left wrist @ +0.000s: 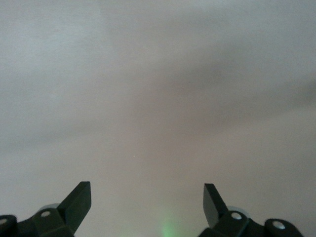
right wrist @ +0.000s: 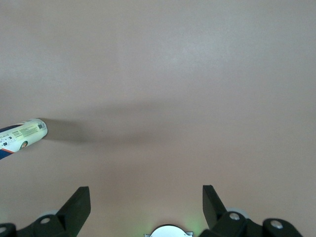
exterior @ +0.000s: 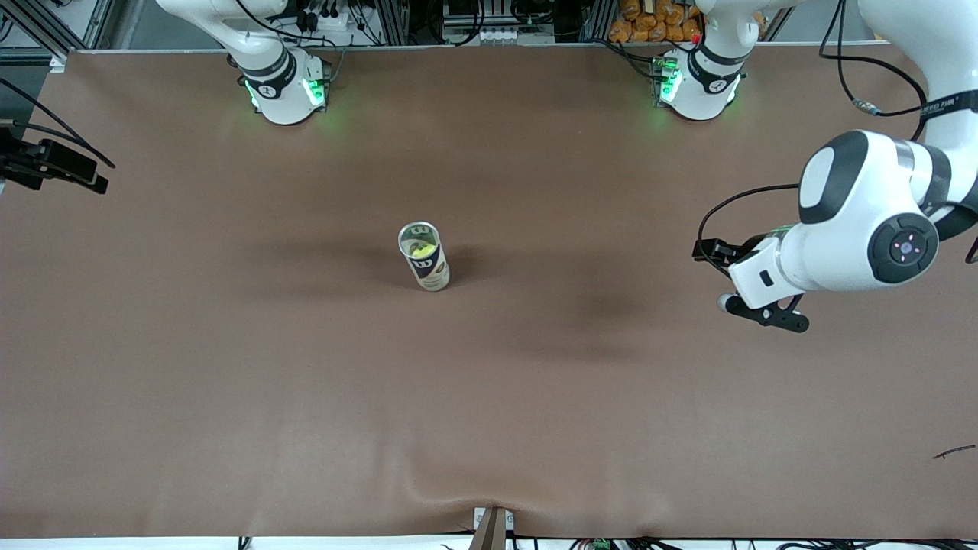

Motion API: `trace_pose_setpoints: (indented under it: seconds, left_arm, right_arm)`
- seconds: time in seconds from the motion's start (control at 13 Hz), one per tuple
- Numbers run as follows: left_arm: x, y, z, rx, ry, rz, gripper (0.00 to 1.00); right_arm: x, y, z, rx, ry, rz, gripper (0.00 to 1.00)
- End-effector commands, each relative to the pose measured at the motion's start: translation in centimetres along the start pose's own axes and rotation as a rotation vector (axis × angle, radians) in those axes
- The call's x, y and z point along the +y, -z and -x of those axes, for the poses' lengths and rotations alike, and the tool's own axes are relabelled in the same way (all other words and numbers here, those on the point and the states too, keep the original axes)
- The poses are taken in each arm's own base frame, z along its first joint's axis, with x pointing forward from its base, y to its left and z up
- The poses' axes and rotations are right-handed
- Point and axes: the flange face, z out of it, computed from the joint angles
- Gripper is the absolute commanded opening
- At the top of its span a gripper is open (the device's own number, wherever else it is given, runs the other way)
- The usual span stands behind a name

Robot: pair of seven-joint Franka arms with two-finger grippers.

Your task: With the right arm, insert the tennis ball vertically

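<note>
A tall tennis-ball can (exterior: 425, 258) stands upright near the middle of the brown table (exterior: 229, 344), its mouth open at the top. A yellow-green tennis ball (exterior: 419, 248) shows inside it, just below the rim. My right gripper (exterior: 92, 174) hovers over the table's edge at the right arm's end, well away from the can. In the right wrist view that gripper (right wrist: 146, 192) is open and empty, and the can (right wrist: 22, 136) shows at the picture's edge. My left gripper (exterior: 764, 315) is moving above the left arm's end; in the left wrist view it (left wrist: 148, 190) is open over bare table.
The two arm bases (exterior: 284, 92) (exterior: 697, 85) stand along the table edge farthest from the front camera. A small dark scrap (exterior: 953, 452) lies near the front corner at the left arm's end. A bracket (exterior: 493, 527) sits at the middle of the front edge.
</note>
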Motion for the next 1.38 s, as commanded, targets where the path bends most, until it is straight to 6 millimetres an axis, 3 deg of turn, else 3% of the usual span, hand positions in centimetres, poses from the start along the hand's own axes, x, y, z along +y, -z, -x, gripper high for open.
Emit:
trace_pose_setpoints:
  seconds: [0.0,0.31,0.69,1.0,1.3]
  left_arm:
    - [-0.3,2.6,1.4,0.040,0.044,-0.051,1.00]
    - [1.2,7.7,4.7,0.134,0.122,-0.076,1.00]
    - [2.6,11.3,8.9,0.145,0.164,-0.090,1.00]
    - [1.0,14.0,9.7,0.194,0.173,-0.089,1.00]
    - [0.8,15.9,10.0,0.236,0.178,-0.096,1.00]
  right_arm:
    - [-0.2,0.6,0.4,0.003,-0.042,0.011,1.00]
    - [-0.1,0.5,0.3,0.001,-0.043,0.011,1.00]
    - [0.0,0.2,0.2,0.000,-0.033,0.011,1.00]
    - [-0.2,0.1,0.1,0.005,-0.026,0.067,1.00]
    - [0.0,-0.2,0.0,-0.001,-0.030,0.065,1.00]
